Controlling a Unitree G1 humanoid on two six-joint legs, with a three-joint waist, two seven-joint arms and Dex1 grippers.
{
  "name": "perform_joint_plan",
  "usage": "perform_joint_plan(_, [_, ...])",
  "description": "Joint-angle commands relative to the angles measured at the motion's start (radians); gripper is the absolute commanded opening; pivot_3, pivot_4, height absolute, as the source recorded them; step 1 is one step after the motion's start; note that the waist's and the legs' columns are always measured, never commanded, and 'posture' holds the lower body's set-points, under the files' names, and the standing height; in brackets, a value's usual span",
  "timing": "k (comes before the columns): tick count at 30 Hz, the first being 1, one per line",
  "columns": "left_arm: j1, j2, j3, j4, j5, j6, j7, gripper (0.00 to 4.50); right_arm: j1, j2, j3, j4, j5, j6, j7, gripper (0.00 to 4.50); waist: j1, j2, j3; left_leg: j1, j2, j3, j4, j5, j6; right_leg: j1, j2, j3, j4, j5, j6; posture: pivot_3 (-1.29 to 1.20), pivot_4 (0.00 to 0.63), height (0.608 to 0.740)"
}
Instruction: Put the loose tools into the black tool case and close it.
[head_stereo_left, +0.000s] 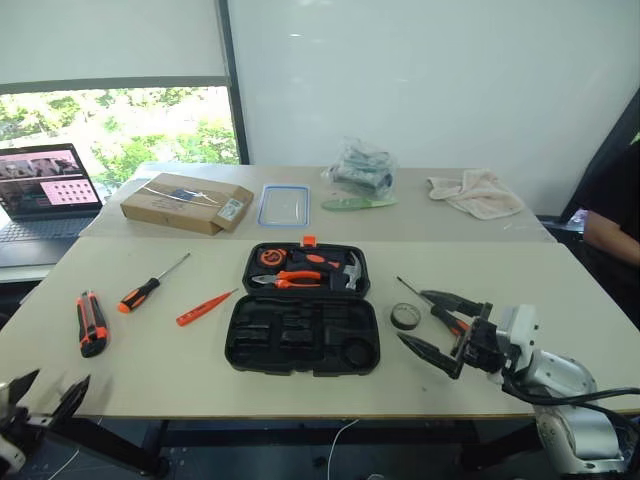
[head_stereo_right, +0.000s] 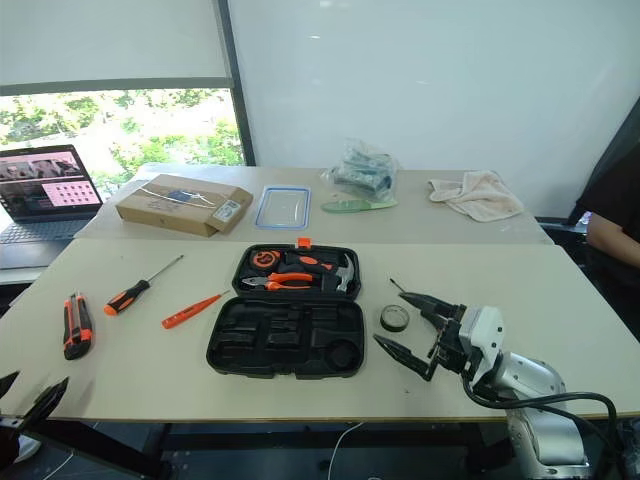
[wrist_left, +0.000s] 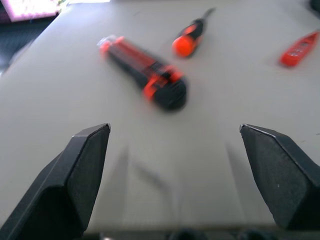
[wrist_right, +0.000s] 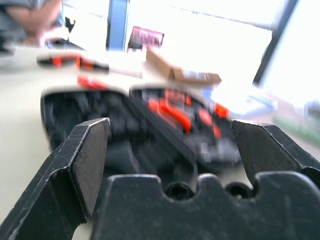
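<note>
While both hands (head_stereo_left: 445, 335) hang spread and empty, the case (head_stereo_left: 303, 320) lies open mid-bench; the right could knock the tape roll (head_stereo_left: 405, 316) away or clip the case edge.

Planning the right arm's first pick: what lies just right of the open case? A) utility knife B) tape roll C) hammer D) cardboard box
B: the tape roll lies on the table just right of the case, by the open right gripper.
</note>
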Motion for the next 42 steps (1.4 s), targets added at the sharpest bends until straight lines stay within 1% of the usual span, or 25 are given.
perform_joint_plan(1, [-0.032, 0.049, 0.037, -0.079, -0.086, 0.126, 0.029, 4.47, 0.002, 0.010, -0.007, -0.024, 0.000, -0.029, -0.010, 4.50, 0.016, 0.000, 0.000, 0.000, -0.001, 0.000, 0.000, 0.000, 0.000, 0.000, -0.001, 0.000, 0.000, 0.000, 0.000, 0.00, 0.150, 0.740])
perform_joint_plan(3, [-0.114, 0.125, 0.011, -0.073, -0.091, 0.206, 0.049, 4.47, 0.004, 0.016, -0.007, -0.016, -0.002, -0.034, -0.006, 4.50, 0.027, -0.001, 0.000, 0.000, -0.001, -0.001, 0.001, 0.001, -0.001, 0.000, -0.001, -0.001, 0.000, 0.000, 0.000, 0.00, 0.150, 0.740])
perform_joint_plan(5, [-0.189, 0.198, -0.027, -0.055, -0.069, 0.272, 0.067, 4.47, 0.004, 0.018, -0.006, -0.007, -0.003, -0.036, -0.002, 4.50, 0.034, -0.002, 0.000, 0.001, -0.001, -0.003, 0.001, 0.002, -0.003, 0.000, -0.001, -0.002, 0.001, -0.004, -0.006, 0.00, 0.150, 0.740])
perform_joint_plan(7, [-0.297, 0.270, -0.087, -0.019, -0.041, 0.323, 0.073, 4.47, 0.005, 0.016, -0.005, 0.000, -0.004, -0.039, 0.004, 4.50, 0.031, -0.003, -0.001, 0.002, -0.001, -0.003, 0.001, 0.004, -0.005, 0.001, 0.000, -0.002, 0.001, -0.003, -0.008, 0.00, 0.150, 0.740])
perform_joint_plan(9, [-0.460, 0.357, -0.204, 0.060, 0.010, 0.372, 0.057, 4.47, 0.003, 0.014, -0.002, 0.011, -0.007, -0.039, 0.010, 4.50, 0.026, -0.002, 0.000, 0.004, -0.001, -0.002, 0.001, 0.004, -0.005, 0.004, 0.001, -0.001, 0.002, -0.002, -0.008, 0.00, 0.150, 0.740])
perform_joint_plan(11, [-0.602, 0.403, -0.300, 0.150, 0.064, 0.394, 0.042, 4.47, -0.003, 0.014, 0.002, 0.024, -0.011, -0.041, 0.012, 4.50, 0.017, -0.002, 0.000, 0.006, -0.003, -0.002, 0.000, 0.004, -0.005, 0.005, 0.001, -0.001, 0.004, 0.000, -0.003, 0.00, 0.150, 0.740])
perform_joint_plan(13, [-0.860, 0.420, -0.459, 0.375, 0.173, 0.418, 0.013, 4.47, 0.000, 0.011, 0.003, 0.035, -0.013, -0.048, 0.019, 4.50, 0.015, -0.002, 0.000, 0.006, -0.004, -0.001, -0.001, 0.006, -0.008, 0.005, 0.003, -0.001, 0.003, 0.000, -0.003, 0.00, 0.150, 0.740])
perform_joint_plan(14, [-0.948, 0.423, -0.514, 0.460, 0.213, 0.424, -0.005, 4.47, 0.000, 0.010, 0.003, 0.038, -0.014, -0.051, 0.021, 4.50, 0.015, -0.003, 0.000, 0.007, -0.005, -0.001, -0.002, 0.008, -0.011, 0.005, 0.004, -0.001, 0.003, 0.000, -0.003, 0.00, 0.150, 0.740])
perform_joint_plan(15, [-1.041, 0.414, -0.568, 0.572, 0.272, 0.393, -0.015, 4.47, 0.002, 0.008, 0.001, 0.040, -0.016, -0.052, 0.021, 4.50, 0.011, -0.003, 0.000, 0.007, -0.005, 0.000, -0.003, 0.010, -0.014, 0.006, 0.005, -0.001, 0.002, 0.001, -0.003, 0.00, 0.150, 0.740])
perform_joint_plan(18, [-1.232, 0.376, -0.671, 0.831, 0.391, 0.294, -0.047, 4.47, 0.017, 0.003, -0.012, 0.028, -0.017, -0.052, 0.009, 4.50, -0.005, -0.003, 0.000, 0.007, -0.005, 0.005, -0.007, 0.011, -0.017, 0.005, 0.006, -0.001, 0.001, 0.000, -0.004, 0.00, 0.150, 0.740])
perform_joint_plan(22, [-1.386, 0.313, -0.735, 1.062, 0.491, 0.203, -0.068, 4.47, 0.050, -0.005, -0.035, 0.000, -0.021, -0.051, -0.012, 4.50, -0.010, -0.004, 0.000, 0.004, -0.005, 0.005, -0.009, 0.011, -0.016, 0.005, 0.006, -0.002, 0.000, -0.001, -0.002, 0.00, 0.150, 0.740])
perform_joint_plan(25, [-1.445, 0.276, -0.737, 1.150, 0.523, 0.162, -0.081, 3.70, 0.081, -0.009, -0.052, -0.030, -0.024, -0.049, -0.036, 4.50, -0.009, -0.005, 0.000, -0.001, -0.007, 0.005, -0.008, 0.009, -0.015, 0.001, 0.005, -0.002, 0.000, -0.002, 0.000, 0.00, 0.150, 0.740])
perform_joint_plan(27, [-1.465, 0.265, -0.736, 1.184, 0.545, 0.142, -0.081, 2.91, 0.101, -0.010, -0.059, -0.047, -0.027, -0.049, -0.049, 4.50, -0.007, -0.005, 0.000, -0.007, -0.007, 0.005, -0.007, 0.009, -0.015, -0.003, 0.004, -0.003, 0.000, -0.002, 0.000, 0.00, 0.150, 0.740])
perform_joint_plan(29, [-1.475, 0.264, -0.733, 1.201, 0.560, 0.131, -0.096, 2.11, 0.118, -0.011, -0.065, -0.065, -0.029, -0.048, -0.063, 4.50, -0.006, -0.005, 0.000, -0.007, -0.007, 0.005, -0.007, 0.009, -0.015, -0.003, 0.004, -0.003, 0.000, -0.002, 0.000, 0.00, 0.150, 0.740])
perform_joint_plan(30, [-1.478, 0.267, -0.733, 1.206, 0.566, 0.127, -0.109, 1.83, 0.125, -0.012, -0.068, -0.072, -0.030, -0.047, -0.070, 4.50, -0.006, -0.005, 0.000, -0.007, -0.007, 0.004, -0.007, 0.009, -0.015, -0.003, 0.004, -0.003, 0.000, -0.002, 0.000, 0.00, 0.150, 0.740])
perform_joint_plan(32, [-1.482, 0.274, -0.719, 1.204, 0.564, 0.083, -0.158, 1.02, 0.139, -0.014, -0.076, -0.086, -0.031, -0.044, -0.080, 4.50, -0.004, -0.005, 0.000, -0.007, -0.007, 0.004, -0.006, 0.009, -0.014, -0.003, 0.004, -0.003, 0.000, -0.002, 0.000, 0.00, 0.150, 0.740])
perform_joint_plan(33, [-1.485, 0.275, -0.708, 1.199, 0.556, 0.056, -0.191, 0.81, 0.145, -0.017, -0.079, -0.092, -0.031, -0.043, -0.083, 4.50, -0.004, -0.005, 0.000, -0.007, -0.007, 0.004, -0.005, 0.009, -0.014, -0.002, 0.003, -0.003, 0.000, -0.002, 0.001, 0.00, 0.150, 0.740])
perform_joint_plan(35, [-1.493, 0.269, -0.672, 1.151, 0.505, -0.070, -0.360, 0.79, 0.160, -0.025, -0.091, -0.105, -0.027, -0.038, -0.088, 4.50, -0.003, -0.008, 0.002, -0.007, -0.006, 0.004, -0.004, 0.009, -0.014, -0.003, 0.004, -0.003, 0.000, -0.002, 0.001, 0.00, 0.150, 0.740])
perform_joint_plan(37, [-1.517, 0.253, -0.646, 1.085, 0.453, -0.128, -0.533, 0.79, 0.178, -0.038, -0.111, -0.117, -0.019, -0.032, -0.092, 4.50, 0.002, -0.009, 0.002, -0.008, -0.006, 0.004, -0.002, 0.009, -0.014, -0.003, 0.004, -0.004, 0.001, -0.002, 0.000, 0.00, 0.150, 0.740])
perform_joint_plan(39, [-1.526, 0.229, -0.681, 1.005, 0.444, -0.157, -0.703, 0.79, 0.198, -0.055, -0.131, -0.124, -0.011, -0.024, -0.091, 4.50, 0.011, -0.009, 0.002, -0.010, -0.005, 0.003, 0.001, 0.009, -0.014, -0.003, 0.003, -0.005, 0.001, -0.002, 0.000, 0.00, 0.150, 0.740])
perform_joint_plan(40, [-1.520, 0.213, -0.720, 0.949, 0.456, -0.183, -0.775, 0.79, 0.209, -0.064, -0.139, -0.126, -0.008, -0.022, -0.086, 4.50, 0.013, -0.009, 0.002, -0.010, -0.005, 0.003, 0.002, 0.008, -0.013, -0.003, 0.003, -0.005, 0.002, -0.002, 0.000, 0.00, 0.150, 0.740])
perform_joint_plan(42, [-1.502, 0.183, -0.775, 0.840, 0.468, -0.197, -0.869, 0.79, 0.225, -0.078, -0.148, -0.129, -0.006, -0.019, -0.075, 4.50, 0.018, -0.009, 0.002, -0.010, -0.006, 0.003, 0.004, 0.008, -0.012, -0.002, 0.003, -0.005, 0.001, -0.002, 0.001, 0.00, 0.150, 0.740])
